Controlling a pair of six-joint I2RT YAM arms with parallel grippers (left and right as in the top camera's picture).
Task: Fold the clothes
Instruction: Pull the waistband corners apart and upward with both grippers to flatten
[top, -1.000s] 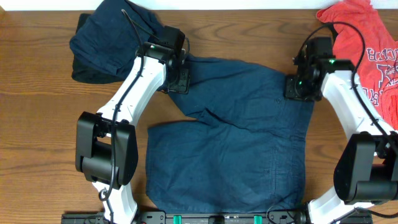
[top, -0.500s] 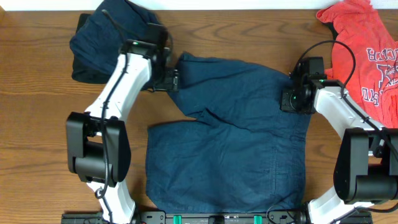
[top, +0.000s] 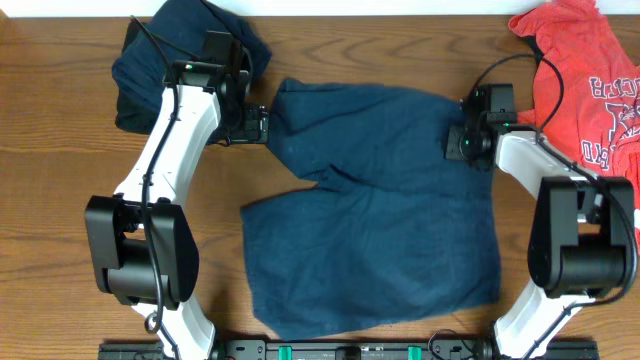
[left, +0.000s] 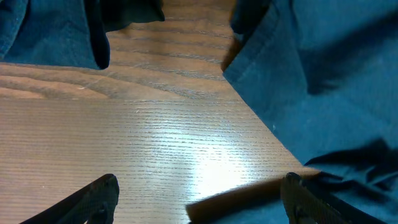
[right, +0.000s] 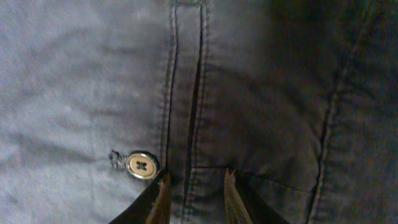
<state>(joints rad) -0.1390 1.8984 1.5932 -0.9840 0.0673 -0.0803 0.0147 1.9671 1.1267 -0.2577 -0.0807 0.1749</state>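
Two grippers stand at opposite ends of the navy shorts (top: 380, 220), which lie spread on the table (left: 155, 143) between the arms.

1. Step in hand (judged): spreading and squaring the garment before the first fold. No fold is made yet; the task is at an early stage.

2. Left gripper (top: 256, 125): released. Its fingers (left: 102, 193) stand wide apart with bare wood between them and hold nothing. The leg hem lies just ahead of the fingers and beside one of them; whether that finger touches the cloth cannot be told.

3. Right gripper (right: 196, 180): nearly closed, tips pressed into the waist area with a narrow strip of cloth between them. Judged to be pinching the shorts. The button (right: 142, 165) sits just outside one fingertip; the back pocket's welt runs straight ahead from the gap.

4. Next move (judged): the left gripper must close on the hem ahead of it, so that both ends are held and one half can be carried over the other. Keep tension even, or the cloth will bunch.

5. Remaining items: a second navy garment (top: 150, 70) lies bunched beyond the left gripper; a red-orange T-shirt (top: 585, 80) lies outboard of the right gripper, apart from the shorts.
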